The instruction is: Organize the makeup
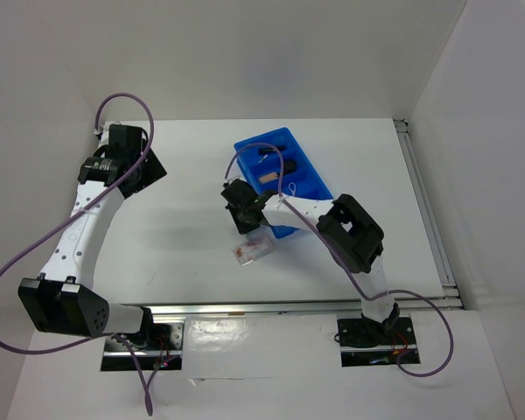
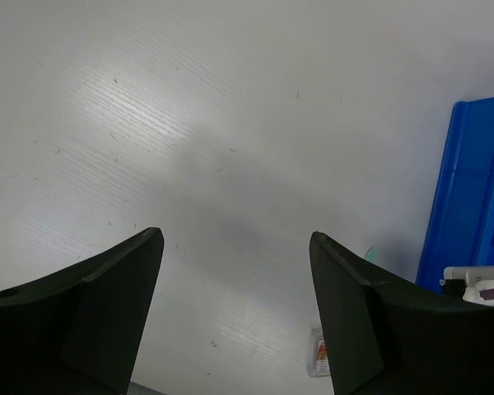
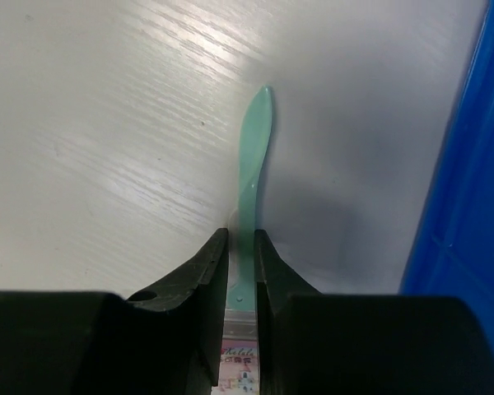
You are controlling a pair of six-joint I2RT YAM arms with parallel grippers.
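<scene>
Overhead, we see a white worktop (image 1: 184, 227) boxed in by plain white walls (image 1: 245, 52), with a metal rail (image 1: 289, 307) along its near edge. A blue tray (image 1: 308, 175) sits toward the back middle of the worktop, holding a slim black tube (image 1: 267, 150) and a beige bottle (image 1: 269, 178) in separate compartments. The clear pink-red packet (image 1: 251, 251) lies on the worktop just near of the tray. From above, the right claw (image 3: 241, 239) is a dark shape beside the tray's near-left side, and what it holds is hidden. Its own wrist view shows the fingers pressed together on a mint-green spatula (image 3: 251, 164), whose blade points away over the worktop, with the packet's printed edge under the fingers. We cannot tell whether the spatula touches the worktop. The left claw (image 2: 235, 239) hangs spread over bare worktop well to the left, and its view catches the tray's edge and the packet.
</scene>
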